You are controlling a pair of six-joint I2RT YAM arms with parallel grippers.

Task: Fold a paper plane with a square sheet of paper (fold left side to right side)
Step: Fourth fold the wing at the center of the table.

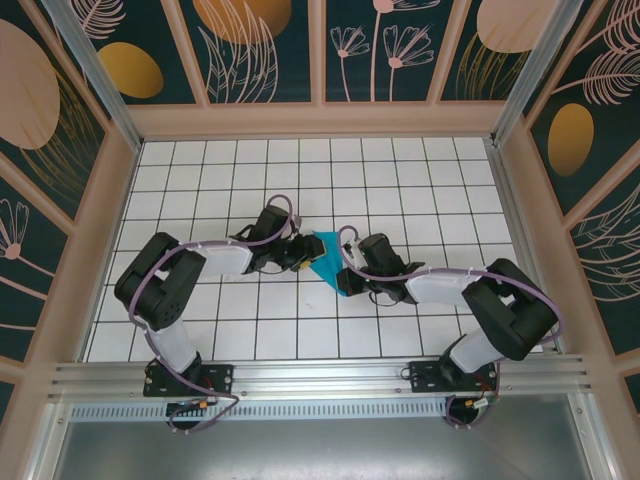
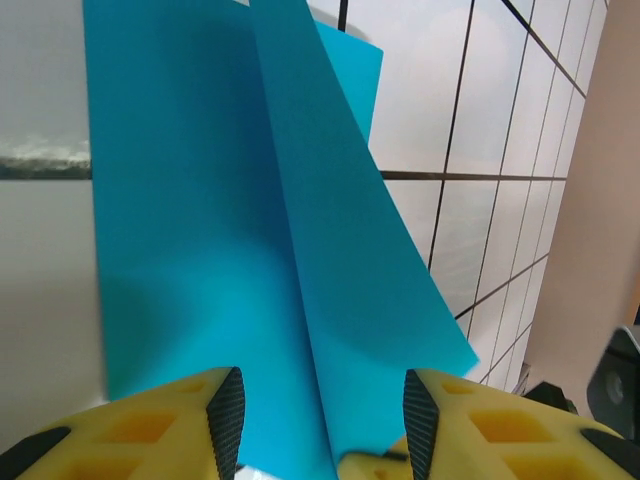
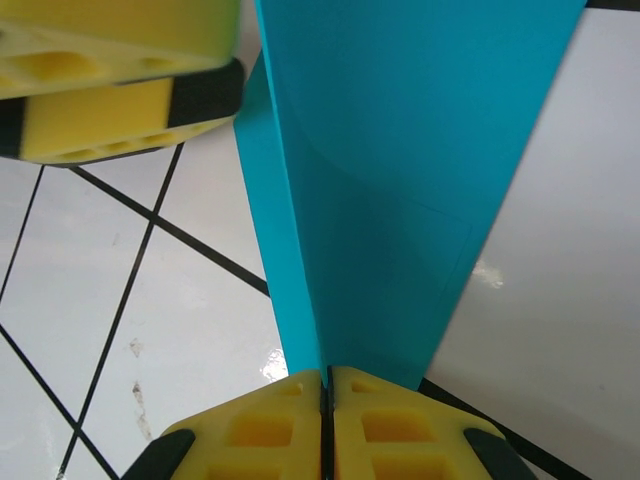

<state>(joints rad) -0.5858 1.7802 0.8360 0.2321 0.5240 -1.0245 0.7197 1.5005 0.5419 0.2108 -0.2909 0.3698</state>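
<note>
The cyan-blue sheet of paper lies mid-table between both arms, creased lengthwise into a narrower, tapering shape. In the left wrist view one flap of the paper stands up from the crease. My left gripper is open, its yellow fingers apart on either side of that raised flap. In the top view the left gripper meets the paper's left edge. My right gripper is shut on the paper's near end, pinching the fold, and holds the lower right tip. The left gripper's fingers sit close beside the paper.
The white grid-tiled table stretches around the paper. Wooden-framed patterned walls enclose it at the back and sides. An aluminium rail runs along the near edge by the arm bases.
</note>
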